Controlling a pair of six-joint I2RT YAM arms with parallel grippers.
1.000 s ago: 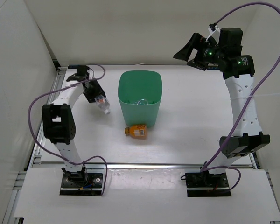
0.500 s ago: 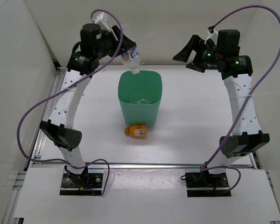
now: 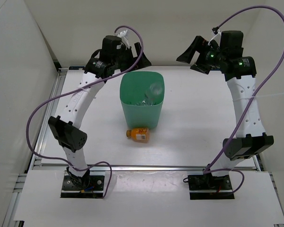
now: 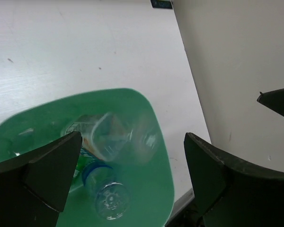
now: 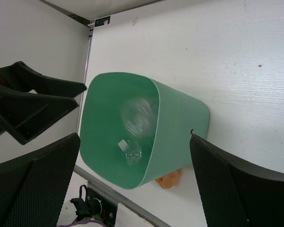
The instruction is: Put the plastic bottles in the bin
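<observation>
**Bottle let go over the bin**

Since half a second ago, the left gripper [image 3: 135, 56] has released the labelled clear bottle [image 3: 155, 89] it carried. That bottle now shows as a blurred shape inside the mouth of the bin [image 3: 132, 108], toward its right wall. In the left wrist view it is smeared, pale and see-through. Its long axis runs roughly across the picture, but which end leads cannot be told.

The left gripper hangs above the bin's far-left rim with its fingers spread wide and nothing between them. The mint-green bin stands upright mid-table, and more bottles [image 4: 109, 198] lie at its bottom.

The orange bottle [image 3: 138, 134] lies on its side on the table [image 3: 203, 123], just beside the bin's near wall. Its long axis runs left to right, narrow end leftward.

The right gripper [image 3: 191, 56] is held high at the far right, also spread and empty.
</observation>
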